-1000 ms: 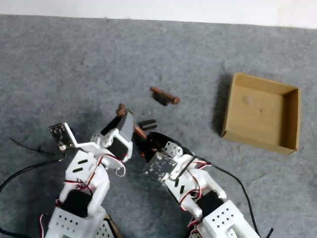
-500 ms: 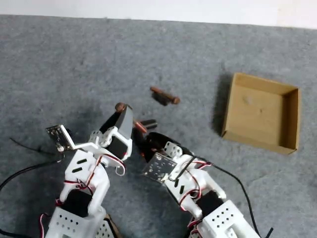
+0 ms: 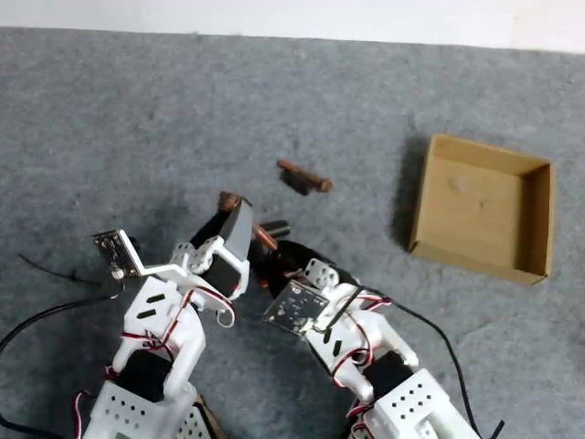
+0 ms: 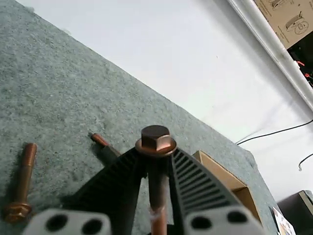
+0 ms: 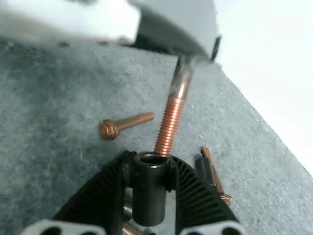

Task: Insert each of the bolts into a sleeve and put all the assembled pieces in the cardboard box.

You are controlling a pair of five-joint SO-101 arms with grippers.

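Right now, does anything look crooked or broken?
Nothing looks broken. The bolt in the left gripper meets the mouth of the sleeve in the right gripper at a slant, not in line with it, so it might jam.

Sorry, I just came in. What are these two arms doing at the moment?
The left gripper holds a copper bolt and the right gripper holds a black sleeve. The bolt's threaded end is at the sleeve's mouth. A second bolt, beside a sleeve, and a loose bolt lie on the grey mat. The cardboard box is empty.
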